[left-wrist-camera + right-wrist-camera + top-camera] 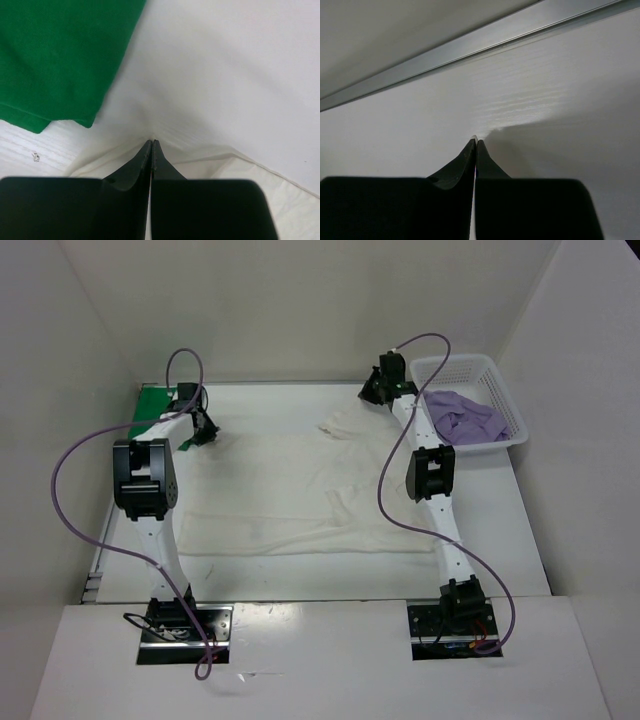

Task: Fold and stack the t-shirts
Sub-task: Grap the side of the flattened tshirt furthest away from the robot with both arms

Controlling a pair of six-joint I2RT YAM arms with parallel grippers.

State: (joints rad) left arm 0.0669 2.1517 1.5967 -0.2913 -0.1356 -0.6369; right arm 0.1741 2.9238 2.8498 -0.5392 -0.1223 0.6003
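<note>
The white t-shirt (pixel 290 490) lies spread across the middle of the table. My left gripper (pixel 205 432) is shut on its far left edge; in the left wrist view the closed tips (pixel 152 142) pinch the pale cloth (pixel 210 100), which pulls taut from them. My right gripper (pixel 368 396) is shut near the shirt's bunched far right corner (pixel 335 425); a thin sliver of white cloth shows between its tips (pixel 476 139). The green t-shirt (pixel 155 403) lies at the far left, and also shows in the left wrist view (pixel 55 55). The lavender t-shirt (pixel 465 418) lies crumpled in the basket.
A white mesh basket (pixel 505 400) stands at the far right corner. A metal rail (pixel 470 45) runs along the back wall just beyond the right gripper. White walls close in the table on three sides.
</note>
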